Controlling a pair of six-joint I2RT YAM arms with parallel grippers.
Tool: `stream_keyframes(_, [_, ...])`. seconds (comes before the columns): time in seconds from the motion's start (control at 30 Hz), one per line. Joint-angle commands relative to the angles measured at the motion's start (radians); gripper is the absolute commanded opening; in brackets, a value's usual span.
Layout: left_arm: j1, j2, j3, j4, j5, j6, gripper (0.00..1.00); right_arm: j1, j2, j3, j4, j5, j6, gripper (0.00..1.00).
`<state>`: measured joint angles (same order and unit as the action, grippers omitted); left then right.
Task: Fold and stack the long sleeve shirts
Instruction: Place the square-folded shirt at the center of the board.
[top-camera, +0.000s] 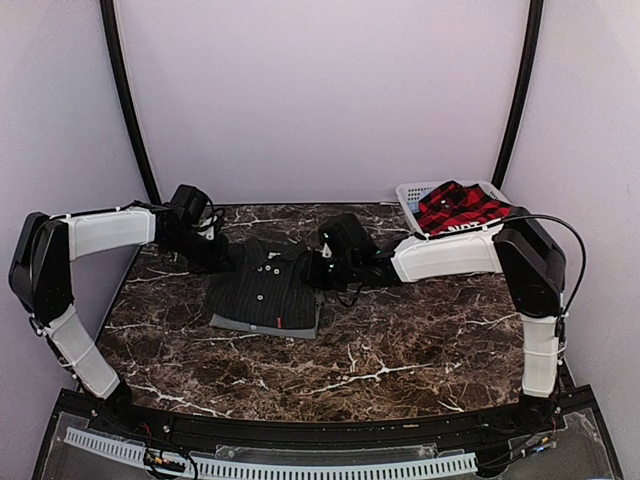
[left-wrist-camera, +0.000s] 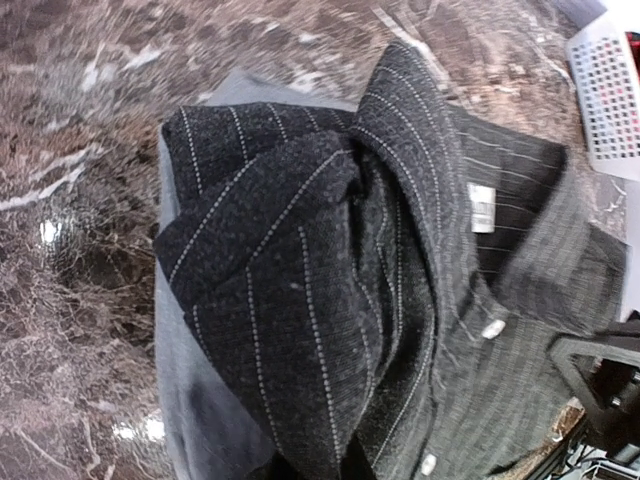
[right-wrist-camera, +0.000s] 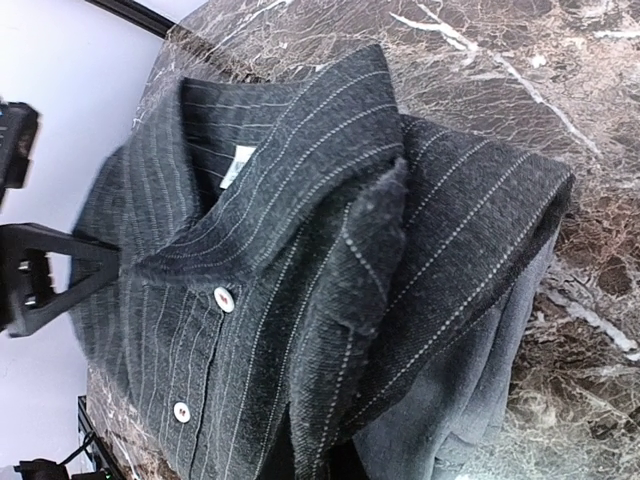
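Observation:
A folded black pinstripe long sleeve shirt (top-camera: 265, 290) lies on top of a plain grey shirt (top-camera: 262, 326) at the table's middle. My left gripper (top-camera: 218, 258) is at the pinstripe shirt's left shoulder and my right gripper (top-camera: 318, 268) at its right shoulder. In both wrist views the pinstripe cloth (left-wrist-camera: 300, 300) (right-wrist-camera: 340, 280) bunches up into the jaws and hides the fingertips; each gripper is shut on a fold of it. Grey shirt edges show beneath (left-wrist-camera: 190, 380) (right-wrist-camera: 460, 400). The red-and-black plaid shirt (top-camera: 455, 208) lies in the basket.
The white slatted basket (top-camera: 412, 196) stands at the back right corner, and its edge shows in the left wrist view (left-wrist-camera: 605, 100). Dark marble table (top-camera: 400, 350) spreads in front of the shirts. Black poles rise at both back corners.

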<state>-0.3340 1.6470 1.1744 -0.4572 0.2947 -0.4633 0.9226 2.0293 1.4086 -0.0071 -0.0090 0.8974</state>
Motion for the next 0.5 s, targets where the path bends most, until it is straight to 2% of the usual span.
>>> stream_keyframes(0.0, [0.026,0.057,-0.048,0.033,0.011,0.008,0.0,-0.024,0.028,-0.039,0.077,-0.026,-0.005,0.0])
stream_keyframes(0.1, [0.029,0.1,-0.057,0.045,0.004,0.002,0.04,-0.047,0.041,-0.052,0.07,-0.05,-0.029,0.0])
stream_keyframes(0.2, [0.029,0.114,-0.061,0.052,-0.035,-0.003,0.18,-0.058,0.038,-0.066,0.052,-0.05,-0.051,0.01])
stream_keyframes(0.33, [0.031,0.105,-0.056,0.04,-0.114,-0.004,0.34,-0.071,0.005,-0.084,0.012,-0.034,-0.085,0.13])
stream_keyframes(0.47, [0.042,0.091,-0.039,0.018,-0.163,0.003,0.43,-0.079,-0.033,-0.084,-0.071,-0.013,-0.132,0.27])
